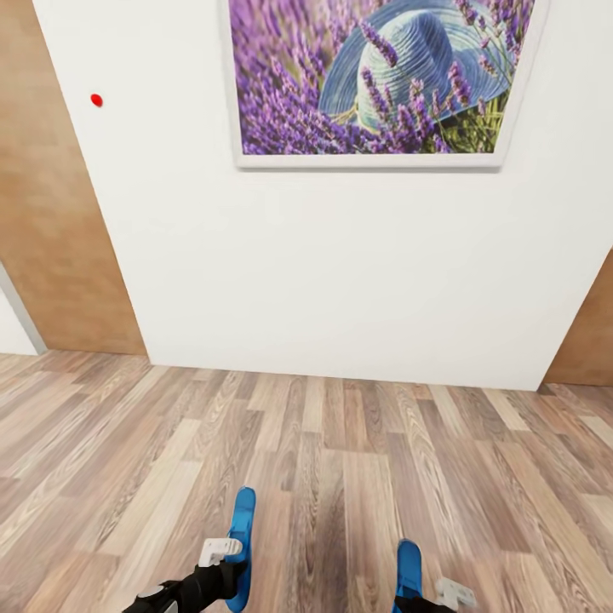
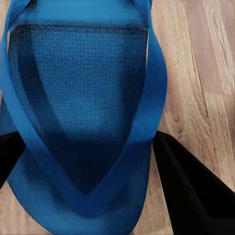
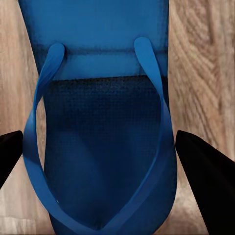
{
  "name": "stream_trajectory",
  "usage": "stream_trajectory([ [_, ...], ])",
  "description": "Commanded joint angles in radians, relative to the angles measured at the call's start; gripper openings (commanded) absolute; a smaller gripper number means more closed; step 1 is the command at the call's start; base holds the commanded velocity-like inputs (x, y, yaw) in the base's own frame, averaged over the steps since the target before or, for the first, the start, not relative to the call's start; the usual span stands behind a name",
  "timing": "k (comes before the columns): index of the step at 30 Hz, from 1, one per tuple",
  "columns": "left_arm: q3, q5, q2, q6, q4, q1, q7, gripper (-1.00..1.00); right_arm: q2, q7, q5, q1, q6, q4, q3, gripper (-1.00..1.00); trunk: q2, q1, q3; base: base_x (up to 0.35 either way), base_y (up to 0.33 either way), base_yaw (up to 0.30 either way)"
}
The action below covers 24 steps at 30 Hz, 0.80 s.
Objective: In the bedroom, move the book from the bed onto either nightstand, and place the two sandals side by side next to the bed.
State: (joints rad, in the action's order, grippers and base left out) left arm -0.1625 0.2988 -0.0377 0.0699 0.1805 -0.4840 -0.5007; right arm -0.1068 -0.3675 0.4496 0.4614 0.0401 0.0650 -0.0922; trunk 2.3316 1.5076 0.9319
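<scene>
Between the fingers [image 2: 191, 186] of the left pincer [image 2: 88, 161]: the left sandal [image 2: 83, 98], bright blue, pinched across its sole, straps facing the wrist camera. Same on the other side: right pincer [image 3: 98, 161] pressed onto the right sandal [image 3: 98, 122], one dark finger [image 3: 205, 181] at each edge of the sole.

From the head view, left pincer [image 1: 226, 553] and right pincer [image 1: 426, 596] low in the picture, each sandal standing on edge ahead of its pincer, left sandal [image 1: 243, 536] and right sandal [image 1: 409, 566] well apart, heels pointing away.

Below and beyond both pincers, wood-plank floor [image 1: 340, 460]. Farther ahead, a white wall [image 1: 340, 272] with a framed lavender picture [image 1: 375, 77].

Judged step: carrying the pair toward the bed. Hold both grips firm and level while driving, with no swinging of the arms. Turn the base away from the wall and look for the bed. Once beside it, lower both pincers together, roll the soles flat, bring them close and parallel, and only then release.
</scene>
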Motion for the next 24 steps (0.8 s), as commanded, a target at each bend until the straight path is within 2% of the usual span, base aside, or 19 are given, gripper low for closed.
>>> stream_trajectory([
  [1,-0.008,0.006,-0.001,0.005,-0.001,-0.001,-0.002,-1.0,-0.001,-0.002,0.011,0.0,0.004,0.001,-0.007,-1.0,0.0,0.0,0.001,0.33,0.0,0.0],
  [6,-0.008,0.007,-0.001,0.005,-0.001,-0.001,-0.002,-1.0,-0.001,-0.002,0.011,0.0,0.004,0.001,-0.007,-1.0,0.0,0.0,0.001,0.33,0.0,0.021],
  [12,-0.007,0.007,-0.001,0.005,-0.001,-0.001,-0.002,-1.0,-0.001,-0.002,0.011,0.0,0.004,0.001,-0.008,-1.0,0.0,0.0,0.001,0.33,0.0,0.134],
  [24,-0.006,0.007,-0.002,0.005,-0.001,-0.001,-0.002,-1.0,-0.001,-0.002,0.011,0.0,0.004,0.001,-0.007,-1.0,0.0,0.0,0.001,0.33,0.0,0.009],
])
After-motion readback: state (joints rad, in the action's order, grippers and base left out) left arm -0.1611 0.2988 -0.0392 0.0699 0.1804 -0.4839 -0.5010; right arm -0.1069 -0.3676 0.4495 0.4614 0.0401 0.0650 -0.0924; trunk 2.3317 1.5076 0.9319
